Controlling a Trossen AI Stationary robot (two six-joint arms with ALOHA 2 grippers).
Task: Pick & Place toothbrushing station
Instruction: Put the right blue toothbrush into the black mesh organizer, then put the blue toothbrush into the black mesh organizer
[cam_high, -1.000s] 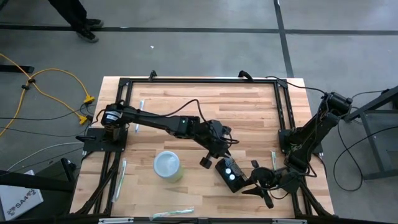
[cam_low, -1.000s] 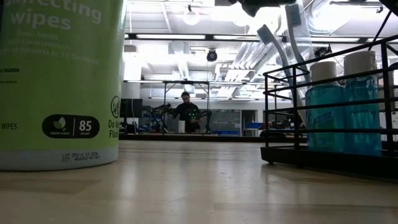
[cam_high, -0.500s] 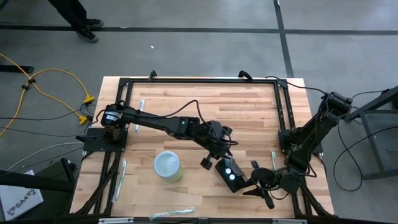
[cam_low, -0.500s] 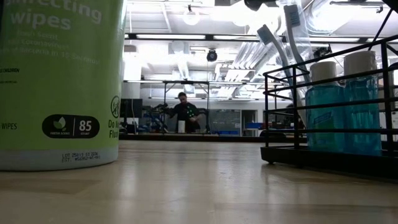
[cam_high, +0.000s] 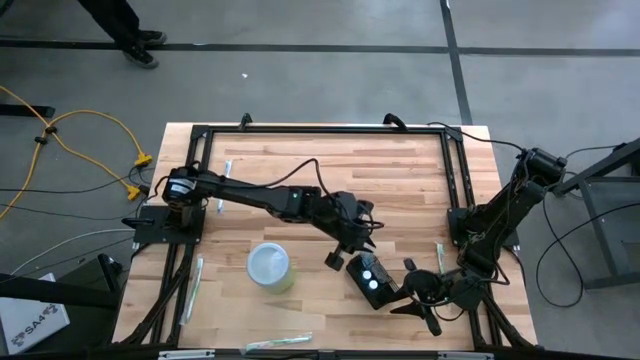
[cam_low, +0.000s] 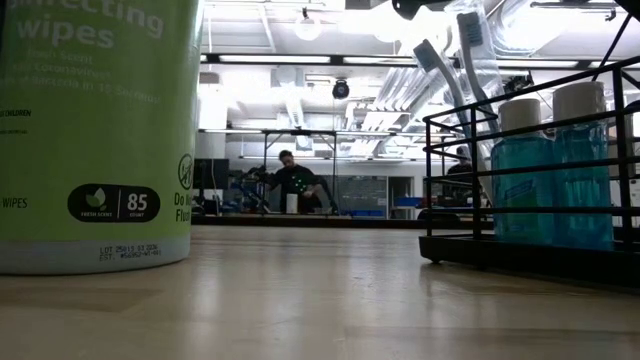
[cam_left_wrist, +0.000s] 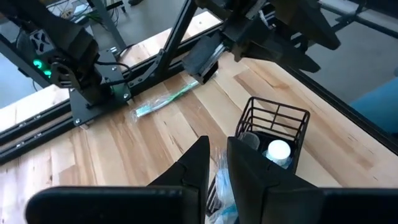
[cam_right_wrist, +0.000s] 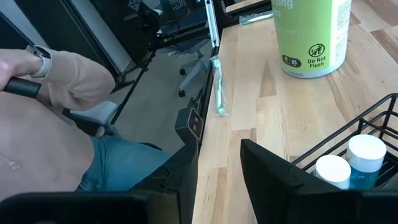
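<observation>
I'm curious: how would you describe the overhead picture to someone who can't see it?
Seen from above, the left gripper reaches across a wooden table to a small black wire rack holding two white-capped bottles. The right gripper sits beside the rack, and a wipes tub stands nearby.

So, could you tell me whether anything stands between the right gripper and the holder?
Nothing visible does. The right gripper is open, right beside the holder, with only bare table between them. The left gripper is at the holder's opposite side, not in the way.
</observation>
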